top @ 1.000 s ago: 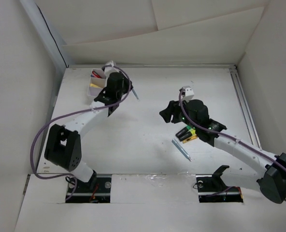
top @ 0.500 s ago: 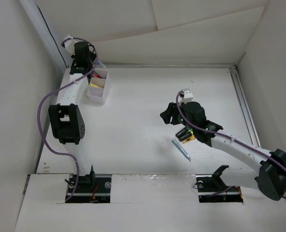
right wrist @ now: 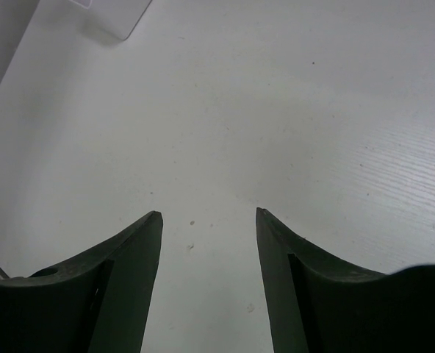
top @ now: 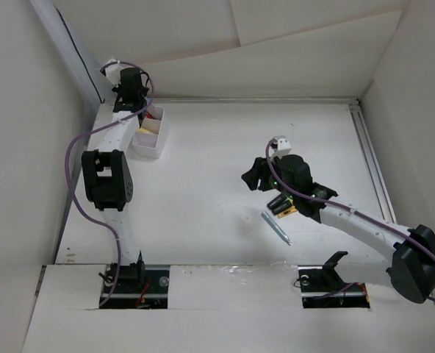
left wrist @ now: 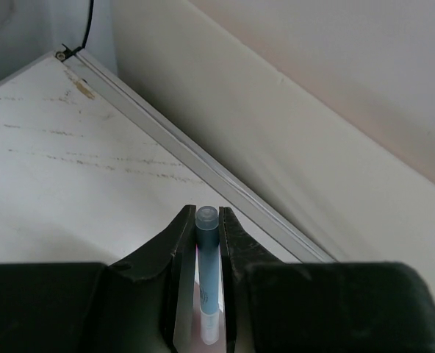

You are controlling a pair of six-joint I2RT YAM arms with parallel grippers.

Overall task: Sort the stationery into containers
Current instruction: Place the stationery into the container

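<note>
Nearest me a blue-grey pen [top: 276, 227] lies on the tabletop [top: 203, 220], just beside my right arm [top: 353, 222]. Further out, my right tool [right wrist: 206, 215] hangs over bare tabletop with its fingers spread apart, holding nothing. At the far left sits the white partitioned box [top: 148, 149], with a yellow piece [top: 148, 126] and a red piece [top: 156, 114] inside. Beyond it, by the back corner, my left tool [left wrist: 207, 220] is clamped on a light blue pen [left wrist: 206, 268] lying lengthwise between its fingers.

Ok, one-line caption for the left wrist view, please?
Left gripper shut on a light blue pen, facing the table's edge rail and the wall behind.
</note>
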